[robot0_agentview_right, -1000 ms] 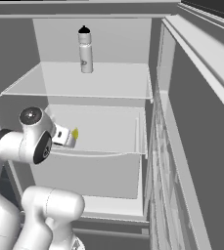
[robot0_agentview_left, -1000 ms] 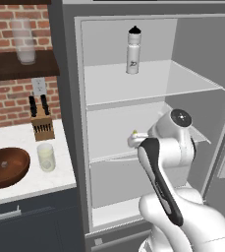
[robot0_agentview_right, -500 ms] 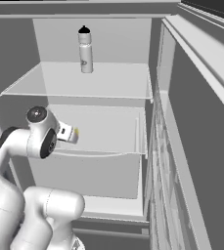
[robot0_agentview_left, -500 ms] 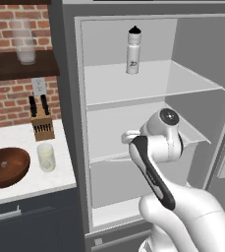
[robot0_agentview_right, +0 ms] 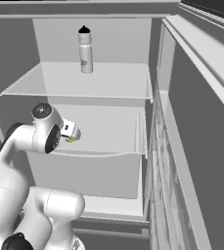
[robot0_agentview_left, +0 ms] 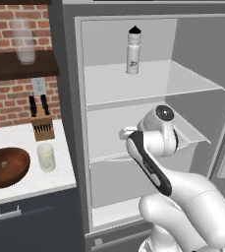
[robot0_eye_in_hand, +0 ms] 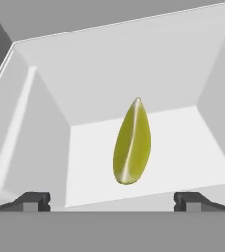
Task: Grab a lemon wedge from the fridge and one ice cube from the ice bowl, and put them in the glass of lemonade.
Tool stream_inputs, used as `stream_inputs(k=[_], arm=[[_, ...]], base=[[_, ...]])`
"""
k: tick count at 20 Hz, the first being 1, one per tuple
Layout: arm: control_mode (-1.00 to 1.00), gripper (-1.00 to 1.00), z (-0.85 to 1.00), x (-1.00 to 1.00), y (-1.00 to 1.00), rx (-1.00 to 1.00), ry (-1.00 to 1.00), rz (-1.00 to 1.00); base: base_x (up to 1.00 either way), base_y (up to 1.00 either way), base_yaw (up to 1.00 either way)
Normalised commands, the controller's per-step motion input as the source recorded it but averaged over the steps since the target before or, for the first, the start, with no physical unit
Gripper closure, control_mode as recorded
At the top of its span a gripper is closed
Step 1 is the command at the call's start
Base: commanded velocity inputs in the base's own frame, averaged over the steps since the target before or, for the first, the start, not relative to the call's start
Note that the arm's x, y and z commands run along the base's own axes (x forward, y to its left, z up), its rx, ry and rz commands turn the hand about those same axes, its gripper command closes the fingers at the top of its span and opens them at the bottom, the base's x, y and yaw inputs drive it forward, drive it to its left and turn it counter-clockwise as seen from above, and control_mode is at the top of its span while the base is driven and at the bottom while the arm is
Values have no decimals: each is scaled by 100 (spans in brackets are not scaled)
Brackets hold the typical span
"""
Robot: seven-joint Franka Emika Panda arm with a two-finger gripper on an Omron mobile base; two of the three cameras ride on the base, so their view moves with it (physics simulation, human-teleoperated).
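Moved since earlier frame: arm has pushed deeper over the fridge's [robot0_agentview_left: 202, 123] middle shelf [robot0_agentview_left: 195, 140]; wrist joint sits further left in the left base view, further right in the right one. Bottle, bowl and glass unchanged.
Gripper state: gripper [robot0_eye_in_hand: 112, 199] spread wide, nothing between the tips; fingertips [robot0_eye_in_hand: 33, 199] flank the wedge on either side in the hand view.
Lemon wedge: lemon wedge [robot0_eye_in_hand: 131, 143] lies on the middle shelf, dead ahead of the hand and centred between the open tips; right base view shows a yellow-green sliver just beyond the hand [robot0_agentview_right: 70, 140]. Not touched yet, as far as I can tell.
Step in hand: approach for the first pick, lemon from the fridge. Ice cube and both drops not started.
Next move, judgement: ease forward until the tips straddle the wedge, then close. It's small and tapered, so grip across the thick middle or it may squirt out.
In the way: nothing between hand and wedge. Shelf sides and back wall are near the wedge; upper shelf [robot0_agentview_right: 84, 88] overhangs, so retreat should be straight back.
Left of fridge, near: glass of lemonade [robot0_agentview_left: 46, 157] on the white counter [robot0_agentview_left: 30, 182], ice bowl [robot0_agentview_left: 5, 167] just beside it, further left.
Left of fridge, farther: knife block [robot0_agentview_left: 42, 125] against the brick wall; tall frosted glass [robot0_agentview_left: 24, 42] on the dark wall shelf above.
Fridge, far: white bottle with dark cap [robot0_agentview_left: 133, 50] upright at the back of the upper shelf, well clear of the arm.
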Motion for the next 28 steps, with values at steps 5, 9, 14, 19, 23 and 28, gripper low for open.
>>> stream_inputs(k=[5, 9, 14, 19, 23, 28], arm=[[-100, -100, -10, 11, -7, 0, 0, 0], [-100, -100, -25, 13, -1, 0, 0, 0], [-100, -100, -24, 18, 0, 0, 0, 0], [-100, -100, -12, 19, 0, 0, 1, 0], [-100, -100, -5, 25, -2, 0, 3, 0], [-100, -100, 0, 25, 0, 0, 6, 0]], base=[[0, 0, 0], [0, 0, 0], [0, 0, 0], [0, 0, 0], [0, 0, 0], [0, 0, 0]])
